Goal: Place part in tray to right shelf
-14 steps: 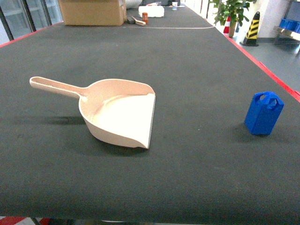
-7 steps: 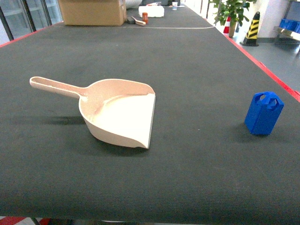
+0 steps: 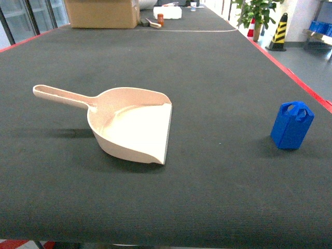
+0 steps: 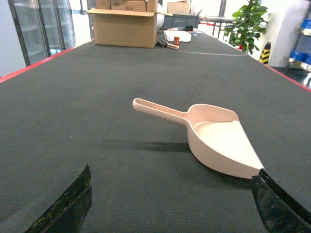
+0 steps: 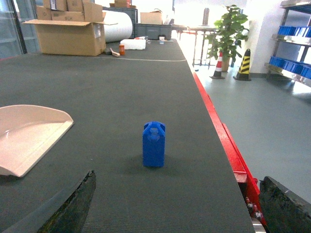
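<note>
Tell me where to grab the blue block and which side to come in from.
Grip the part across its flat side faces, below the tapered, looped top, probably coming from above with the right gripper. It stands upright and alone on the mat, well clear of the tray, so both sides are open to the fingers.
</note>
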`<state>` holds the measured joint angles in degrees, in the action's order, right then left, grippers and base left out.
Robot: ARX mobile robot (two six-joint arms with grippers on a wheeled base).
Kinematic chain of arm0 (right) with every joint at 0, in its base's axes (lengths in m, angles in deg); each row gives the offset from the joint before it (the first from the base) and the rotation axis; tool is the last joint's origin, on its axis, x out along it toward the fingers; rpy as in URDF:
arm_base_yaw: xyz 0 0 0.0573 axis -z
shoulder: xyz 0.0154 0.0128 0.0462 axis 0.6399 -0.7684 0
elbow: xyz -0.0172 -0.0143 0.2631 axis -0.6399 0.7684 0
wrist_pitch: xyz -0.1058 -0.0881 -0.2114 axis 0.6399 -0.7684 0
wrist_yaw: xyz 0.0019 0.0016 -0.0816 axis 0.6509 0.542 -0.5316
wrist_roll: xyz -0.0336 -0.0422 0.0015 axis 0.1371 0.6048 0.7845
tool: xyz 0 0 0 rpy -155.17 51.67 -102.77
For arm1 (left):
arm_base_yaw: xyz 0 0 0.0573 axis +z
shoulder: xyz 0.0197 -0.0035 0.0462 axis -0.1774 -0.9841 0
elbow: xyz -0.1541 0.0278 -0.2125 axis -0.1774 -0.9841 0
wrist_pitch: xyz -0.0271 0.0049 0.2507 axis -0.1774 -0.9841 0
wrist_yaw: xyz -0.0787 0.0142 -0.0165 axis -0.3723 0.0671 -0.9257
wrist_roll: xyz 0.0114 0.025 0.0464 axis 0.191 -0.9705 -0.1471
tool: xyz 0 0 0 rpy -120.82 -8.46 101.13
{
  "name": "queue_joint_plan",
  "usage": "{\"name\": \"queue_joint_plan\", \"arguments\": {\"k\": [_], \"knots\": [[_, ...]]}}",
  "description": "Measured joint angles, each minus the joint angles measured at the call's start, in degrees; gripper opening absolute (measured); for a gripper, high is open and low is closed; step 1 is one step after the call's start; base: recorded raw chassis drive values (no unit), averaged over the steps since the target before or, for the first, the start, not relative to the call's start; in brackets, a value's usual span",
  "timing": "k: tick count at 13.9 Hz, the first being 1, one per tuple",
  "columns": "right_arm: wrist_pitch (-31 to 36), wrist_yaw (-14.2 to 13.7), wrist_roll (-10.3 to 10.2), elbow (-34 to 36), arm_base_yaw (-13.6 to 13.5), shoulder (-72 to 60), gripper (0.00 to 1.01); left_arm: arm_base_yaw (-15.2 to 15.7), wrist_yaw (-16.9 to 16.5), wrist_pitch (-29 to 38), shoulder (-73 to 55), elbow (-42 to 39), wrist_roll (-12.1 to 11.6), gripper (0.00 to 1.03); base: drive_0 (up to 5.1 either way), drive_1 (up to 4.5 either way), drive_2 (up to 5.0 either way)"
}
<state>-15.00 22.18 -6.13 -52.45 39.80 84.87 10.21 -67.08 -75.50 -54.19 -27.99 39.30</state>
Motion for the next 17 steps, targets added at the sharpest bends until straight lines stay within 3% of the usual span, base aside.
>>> {"name": "queue_joint_plan", "arguments": {"k": [2, 3, 5, 8, 9, 11, 13, 17], "knots": [[-0.02, -0.02, 0.00, 0.00, 0.00, 0.00, 0.98, -2.82, 2.43, -5.42, -5.01, 1.79, 0.87, 0.98, 0.0, 0.00, 0.0], [0.00, 0.00, 0.00, 0.00, 0.00, 0.00, 0.98, -3.54, -0.24, -1.01, -11.50, 2.10, 3.56, 0.98, 0.0, 0.00, 0.0], [0.00, -0.02, 0.00, 0.00, 0.00, 0.00, 0.98, -2.80, -5.70, 15.87, -32.04, 5.64, 13.35, 0.98, 0.0, 0.00, 0.0], [0.00, 0.00, 0.00, 0.00, 0.00, 0.00, 0.98, -1.14, -9.25, 40.19, -66.90, 16.26, 27.80, 0.98, 0.0, 0.00, 0.0], [0.00, 0.00, 0.02, 0.00, 0.00, 0.00, 0.98, -1.16, -8.39, 45.20, -78.84, 21.55, 32.61, 0.98, 0.0, 0.00, 0.0], [0.02, 0.00, 0.02, 0.00, 0.00, 0.00, 0.98, -1.40, -6.32, 45.42, -95.32, 32.81, 39.04, 0.98, 0.0, 0.00, 0.0], [0.00, -0.02, 0.00, 0.00, 0.00, 0.00, 0.98, -1.31, -5.35, 42.71, -103.69, 39.58, 42.75, 0.98, 0.0, 0.00, 0.0], [-0.02, 0.00, 0.02, 0.00, 0.00, 0.00, 0.98, -1.25, -5.18, 42.97, -103.27, 39.43, 44.06, 0.98, 0.0, 0.00, 0.0]]}}
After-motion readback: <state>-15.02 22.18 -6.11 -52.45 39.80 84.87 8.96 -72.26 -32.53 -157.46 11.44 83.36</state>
